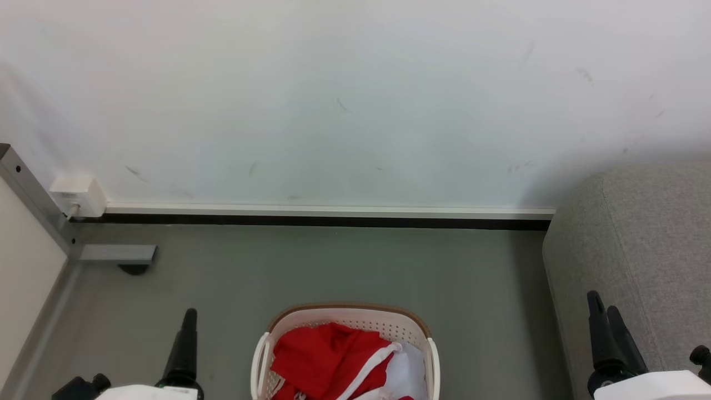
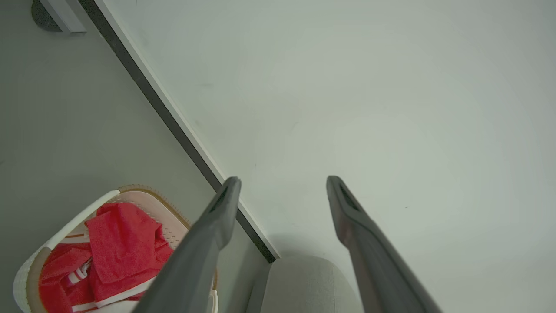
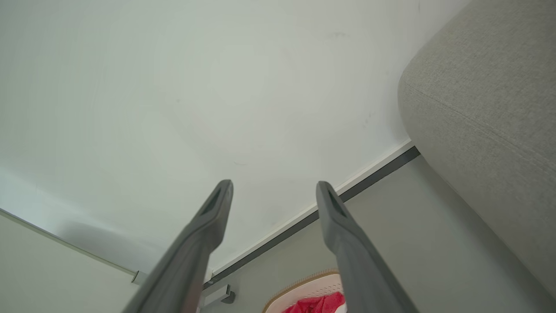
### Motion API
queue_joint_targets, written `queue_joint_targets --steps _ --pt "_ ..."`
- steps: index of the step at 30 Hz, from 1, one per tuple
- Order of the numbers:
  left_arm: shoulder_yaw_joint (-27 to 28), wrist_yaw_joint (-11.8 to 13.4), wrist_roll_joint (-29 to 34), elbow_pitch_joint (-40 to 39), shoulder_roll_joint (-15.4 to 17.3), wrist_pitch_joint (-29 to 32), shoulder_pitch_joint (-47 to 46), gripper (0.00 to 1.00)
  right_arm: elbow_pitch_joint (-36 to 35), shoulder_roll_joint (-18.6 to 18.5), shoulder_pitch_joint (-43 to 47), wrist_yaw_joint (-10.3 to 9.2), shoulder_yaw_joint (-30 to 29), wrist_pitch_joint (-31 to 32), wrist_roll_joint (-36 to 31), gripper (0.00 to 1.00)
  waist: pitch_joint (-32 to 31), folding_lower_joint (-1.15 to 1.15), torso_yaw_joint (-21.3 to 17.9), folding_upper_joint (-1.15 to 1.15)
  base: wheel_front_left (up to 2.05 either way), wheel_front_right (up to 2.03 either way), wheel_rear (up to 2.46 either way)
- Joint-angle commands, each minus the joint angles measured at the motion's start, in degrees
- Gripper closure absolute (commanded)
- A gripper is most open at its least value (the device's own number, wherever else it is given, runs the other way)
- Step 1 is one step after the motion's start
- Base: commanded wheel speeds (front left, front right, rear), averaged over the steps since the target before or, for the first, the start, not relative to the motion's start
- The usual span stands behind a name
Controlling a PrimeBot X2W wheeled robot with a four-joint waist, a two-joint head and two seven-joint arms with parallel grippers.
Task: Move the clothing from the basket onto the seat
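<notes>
My left claw (image 2: 282,180) is spread wide and holds nothing. My right claw (image 3: 273,184) is spread the same way, also empty. Between the two claws, lower down, the basket (image 1: 344,314) stands on the floor (image 1: 333,266) with the red clothing (image 1: 328,355) inside. The grey seat (image 1: 639,239) is just right of my right claw.

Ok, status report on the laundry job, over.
Left gripper open, empty. Right gripper open, empty. Clothing in basket, untouched; seat at robot's right. No obstacle seen between.
</notes>
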Motion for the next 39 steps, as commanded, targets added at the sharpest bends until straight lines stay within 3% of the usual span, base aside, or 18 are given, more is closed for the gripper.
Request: queue_joint_targets --steps 1,11,18,39 --pt "0.05 0.26 2.66 -1.05 0.52 -0.66 -0.38 0.00 -1.20 -0.67 -0.69 -0.03 0.37 -0.65 -2.48 0.00 0.01 0.00 0.00 0.00 0.00 0.00 0.00" --pt "-0.79 1.43 17.53 -3.13 0.82 -2.62 0.16 0.00 -1.63 -1.22 -1.24 -0.04 1.66 -2.64 -13.53 0.00 0.05 0.00 -0.02 0.00 0.00 0.00 0.00" --pt "-1.44 2.35 24.71 -3.98 1.25 -3.97 0.85 0.00 -1.42 -1.38 -1.53 -0.05 2.76 -3.91 -19.53 0.00 0.09 0.00 -0.04 0.00 0.00 0.00 0.00" --pt "-2.97 4.12 38.85 -4.80 2.99 -7.32 1.87 0.00 -1.19 -1.27 -0.95 -0.07 4.32 -7.31 -33.31 0.00 0.22 0.00 -0.12 0.00 0.00 0.00 0.00"
